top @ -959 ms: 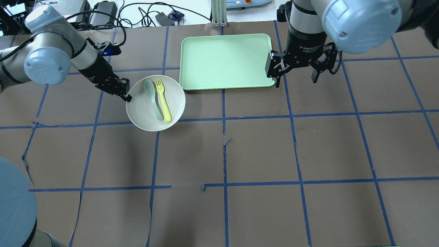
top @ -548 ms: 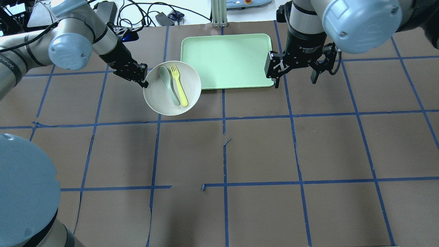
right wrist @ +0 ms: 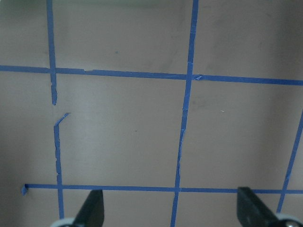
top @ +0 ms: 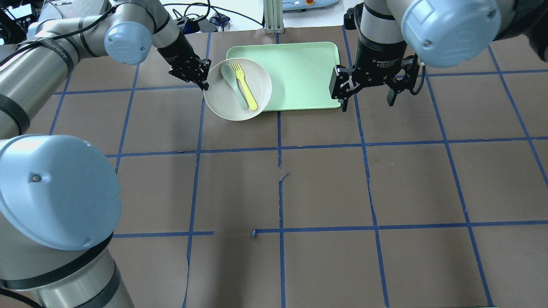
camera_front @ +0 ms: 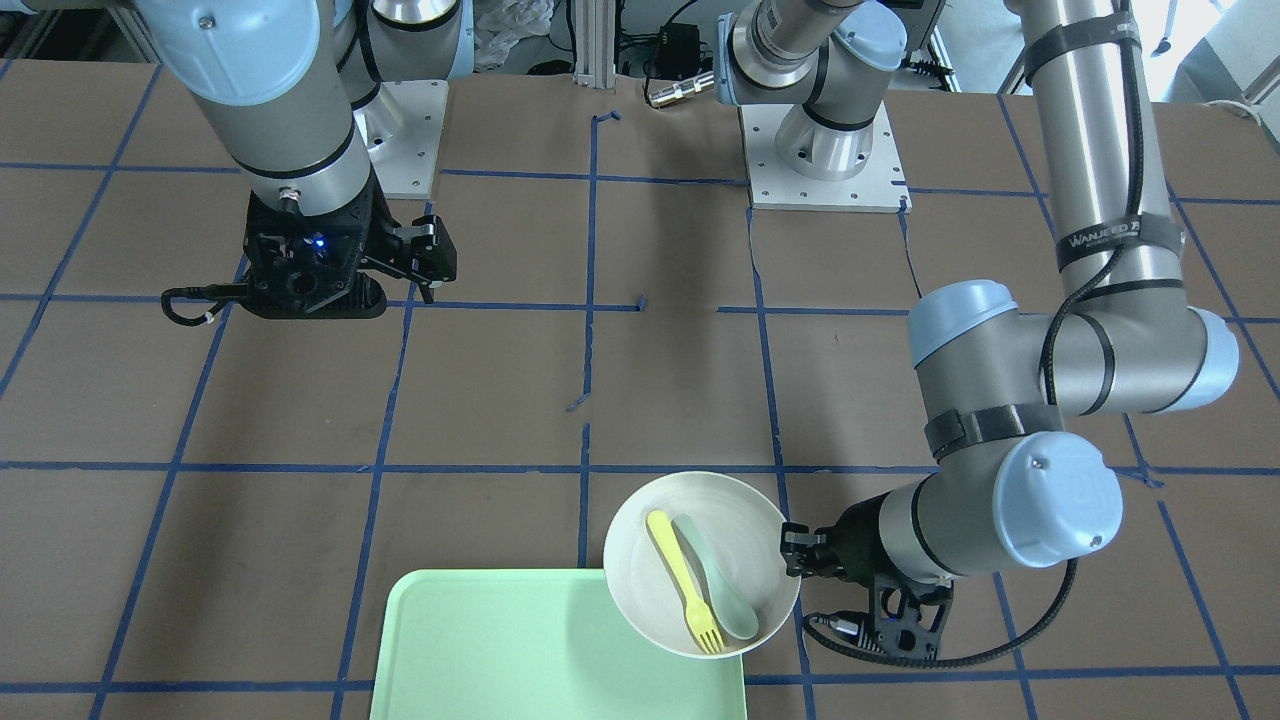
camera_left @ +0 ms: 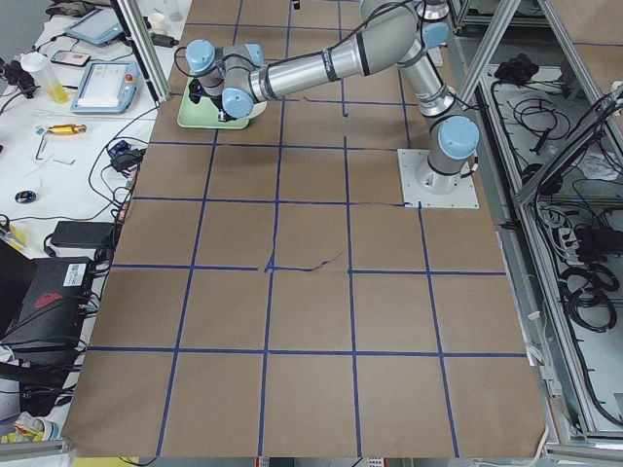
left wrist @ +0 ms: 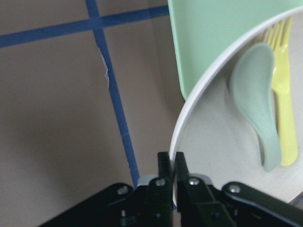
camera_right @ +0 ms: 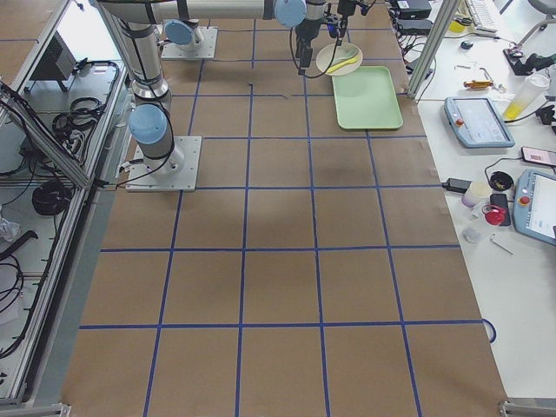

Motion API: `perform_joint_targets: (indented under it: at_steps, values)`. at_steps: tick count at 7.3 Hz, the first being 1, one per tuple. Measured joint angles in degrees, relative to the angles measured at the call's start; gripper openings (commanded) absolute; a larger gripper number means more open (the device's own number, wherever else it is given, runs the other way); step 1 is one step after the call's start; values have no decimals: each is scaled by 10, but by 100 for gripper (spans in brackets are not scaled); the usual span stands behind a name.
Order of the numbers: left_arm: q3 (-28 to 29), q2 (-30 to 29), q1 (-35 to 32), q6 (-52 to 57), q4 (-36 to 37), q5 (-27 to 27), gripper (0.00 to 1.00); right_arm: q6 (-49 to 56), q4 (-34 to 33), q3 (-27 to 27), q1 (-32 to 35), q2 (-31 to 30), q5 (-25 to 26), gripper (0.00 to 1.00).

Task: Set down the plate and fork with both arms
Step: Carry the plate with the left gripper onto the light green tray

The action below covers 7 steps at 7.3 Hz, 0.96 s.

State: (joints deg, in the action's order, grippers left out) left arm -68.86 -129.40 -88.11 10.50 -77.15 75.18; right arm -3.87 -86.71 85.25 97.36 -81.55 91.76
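The off-white plate is held at its left rim by my left gripper, which is shut on it. The plate hangs partly over the near-left corner of the light green tray. The yellow fork lies in the plate beside a grey-green spoon. The left wrist view shows the gripper pinching the plate rim, with the fork inside. My right gripper is open and empty at the tray's right edge. The right wrist view shows only the table.
Brown paper with blue tape lines covers the table. Cables and boxes lie beyond the far edge. In the front-facing view the plate overlaps the tray.
My left gripper has carried the plate, with fork and spoon in it, to the right and away from me, over the tray's corner. The right arm has not moved.
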Motion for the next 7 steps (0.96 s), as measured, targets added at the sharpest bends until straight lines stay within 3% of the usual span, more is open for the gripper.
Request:
perform_joint_targets:
  at_steps: [3, 7]
  values:
    - [101, -60, -27, -74, -34, 1, 0, 0, 0, 6, 5, 0, -1, 100]
    - [155, -114, -51, -134, -3, -12, 0, -2, 0, 10, 10, 0, -1, 100]
